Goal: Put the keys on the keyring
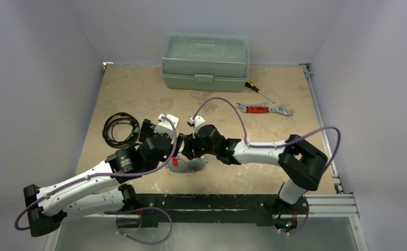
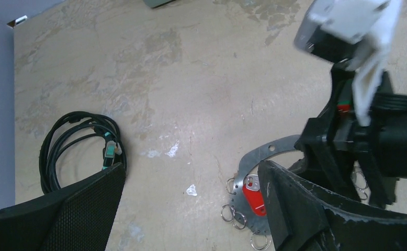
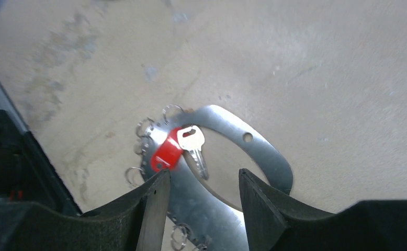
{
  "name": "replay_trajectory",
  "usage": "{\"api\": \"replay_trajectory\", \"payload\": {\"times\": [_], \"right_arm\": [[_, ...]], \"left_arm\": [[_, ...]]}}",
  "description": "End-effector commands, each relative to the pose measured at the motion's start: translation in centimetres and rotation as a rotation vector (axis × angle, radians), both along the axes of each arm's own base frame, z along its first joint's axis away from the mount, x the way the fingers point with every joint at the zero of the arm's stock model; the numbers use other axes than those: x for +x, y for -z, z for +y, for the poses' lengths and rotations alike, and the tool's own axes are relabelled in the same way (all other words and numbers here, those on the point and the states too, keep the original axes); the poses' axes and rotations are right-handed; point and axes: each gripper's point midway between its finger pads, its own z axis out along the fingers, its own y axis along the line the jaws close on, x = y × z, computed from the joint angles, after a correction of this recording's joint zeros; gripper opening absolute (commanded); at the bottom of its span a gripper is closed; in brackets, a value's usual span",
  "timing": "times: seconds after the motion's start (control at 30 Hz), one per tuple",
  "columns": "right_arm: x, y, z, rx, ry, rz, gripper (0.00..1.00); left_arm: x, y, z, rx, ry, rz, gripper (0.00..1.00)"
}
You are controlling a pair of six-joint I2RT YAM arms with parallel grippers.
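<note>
Keyring [image 3: 267, 151], flat beneath right end effector [image 3: 204, 180]

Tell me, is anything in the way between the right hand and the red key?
No, nothing visible. The red key lies on the flat metal keyring, just ahead of the right hand. The hand is open.

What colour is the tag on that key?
The tag is red, clearest in the right wrist view.
</note>
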Motion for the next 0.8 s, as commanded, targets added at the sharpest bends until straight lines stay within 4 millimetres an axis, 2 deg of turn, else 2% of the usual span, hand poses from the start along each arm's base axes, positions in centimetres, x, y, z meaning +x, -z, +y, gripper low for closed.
{"api": "replay_trajectory", "payload": {"times": [0.0,0.1,0.17,0.33,0.4,0.5,0.77], "right_arm": [[-0.2,-4.3,-0.9,0.037,0.016,-0.077,0.55],[-1.7,-3.9,-2.3,0.041,0.045,-0.03,0.55],[-3.6,-3.2,-2.8,0.044,0.04,-0.001,0.55],[-8.3,-2.0,-2.7,0.083,-0.007,0.08,0.53],[-9.6,-1.2,-2.8,0.104,-0.022,0.121,0.52],[-10.4,-0.6,-2.8,0.143,-0.024,0.168,0.48],[-10.4,0.1,-2.4,0.168,-0.018,0.177,0.43]], "left_arm": [[0.4,-0.7,0.8,-0.013,-0.043,-0.038,0.99],[0.5,-0.6,1.0,-0.012,-0.058,-0.043,0.99],[0.4,-0.6,1.0,-0.009,-0.055,-0.04,0.99],[0.3,-0.8,0.7,-0.025,-0.034,-0.037,0.99],[0.3,-0.8,0.7,-0.027,-0.032,-0.037,0.99],[0.3,-0.8,0.6,-0.026,-0.032,-0.036,0.99],[0.4,-0.2,0.4,0.005,-0.028,-0.019,0.97]]}}
